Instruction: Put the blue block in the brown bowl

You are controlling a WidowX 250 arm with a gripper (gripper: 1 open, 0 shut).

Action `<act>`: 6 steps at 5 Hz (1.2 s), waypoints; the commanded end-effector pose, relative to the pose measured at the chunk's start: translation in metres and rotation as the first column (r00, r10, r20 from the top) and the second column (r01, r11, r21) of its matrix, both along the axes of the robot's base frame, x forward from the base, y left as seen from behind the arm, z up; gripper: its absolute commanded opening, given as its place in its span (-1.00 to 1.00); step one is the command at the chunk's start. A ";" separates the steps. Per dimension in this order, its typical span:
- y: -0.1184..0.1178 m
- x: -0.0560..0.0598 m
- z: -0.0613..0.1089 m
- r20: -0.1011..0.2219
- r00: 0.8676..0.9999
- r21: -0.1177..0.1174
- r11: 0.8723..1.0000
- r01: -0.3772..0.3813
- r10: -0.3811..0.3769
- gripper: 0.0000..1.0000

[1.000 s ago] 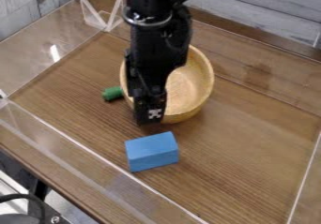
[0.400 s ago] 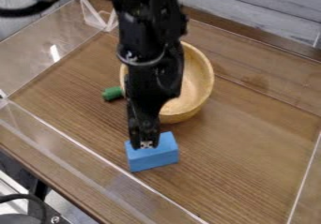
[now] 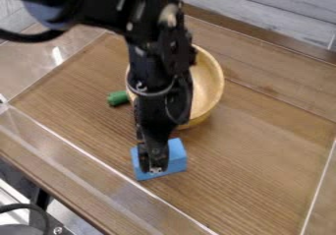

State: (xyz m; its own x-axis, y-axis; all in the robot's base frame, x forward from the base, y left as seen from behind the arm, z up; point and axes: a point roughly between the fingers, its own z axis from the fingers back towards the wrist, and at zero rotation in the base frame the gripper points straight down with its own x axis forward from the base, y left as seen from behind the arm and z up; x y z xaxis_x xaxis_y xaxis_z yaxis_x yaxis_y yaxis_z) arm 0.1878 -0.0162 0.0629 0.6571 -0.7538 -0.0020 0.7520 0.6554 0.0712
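Observation:
The blue block lies on the wooden table in front of the brown bowl, which stands upright with nothing visible inside. My black gripper points straight down onto the left part of the block. Its fingers stand open and reach down to the block's top, covering part of it. I cannot tell whether the fingertips touch the block. The arm hides the bowl's left rim.
A tiny green piece lies just left of the bowl. Clear plastic walls fence the wooden table on the left, front and right. Open table surface stretches to the right of the block and bowl.
The gripper has come down and toward the camera, from in front of the bowl onto the blue block. Block, bowl and green piece have stayed in place.

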 end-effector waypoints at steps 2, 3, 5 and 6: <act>-0.001 0.011 -0.008 0.045 0.999 -0.002 1.000 -0.002 0.002 1.00; 0.000 0.012 -0.013 0.049 0.999 -0.004 1.000 -0.008 0.008 1.00; 0.001 0.013 -0.020 0.052 0.998 -0.012 1.000 -0.020 0.020 1.00; 0.002 0.013 -0.022 0.055 0.998 -0.018 0.999 -0.027 0.027 1.00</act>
State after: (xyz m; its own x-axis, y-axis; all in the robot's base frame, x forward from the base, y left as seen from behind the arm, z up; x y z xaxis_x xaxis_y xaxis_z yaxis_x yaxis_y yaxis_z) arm 0.1982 -0.0150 0.0385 0.6725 -0.7392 0.0366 0.7340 0.6725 0.0949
